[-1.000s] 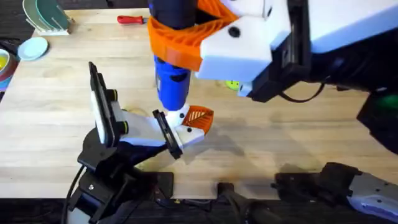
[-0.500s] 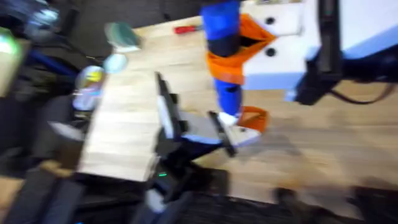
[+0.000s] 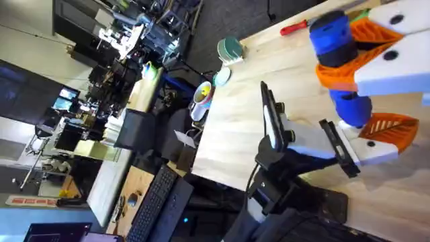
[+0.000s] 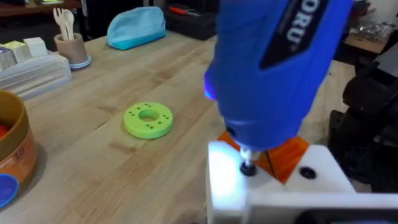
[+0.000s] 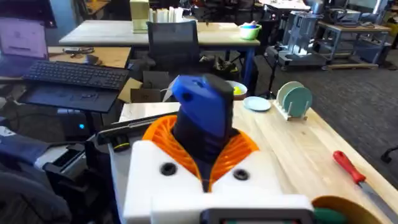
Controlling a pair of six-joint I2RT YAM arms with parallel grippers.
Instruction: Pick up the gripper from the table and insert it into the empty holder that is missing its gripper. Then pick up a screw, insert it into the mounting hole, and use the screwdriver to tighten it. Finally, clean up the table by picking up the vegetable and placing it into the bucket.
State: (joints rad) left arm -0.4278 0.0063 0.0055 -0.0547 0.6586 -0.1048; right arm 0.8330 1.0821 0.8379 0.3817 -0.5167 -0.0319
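The blue screwdriver stands nearly upright with my right gripper shut on it between orange ribbed pads. Its tip rests on a screw in the white holder, which is part of my left gripper. The orange ribbed gripper sits in that holder, right behind the tip. At the edge of the left wrist view is the tan-rimmed bucket. The vegetable is the lime-green ring disc.
The lime-green ring disc lies between bucket and holder. A red-handled screwdriver lies at the table's far side near a rack of plates. A blue pouch and a cutlery cup stand farther off.
The overhead view has swung: the table now sits tilted at the right and the room beside it shows. The screwdriver stays on the holder in my right gripper.
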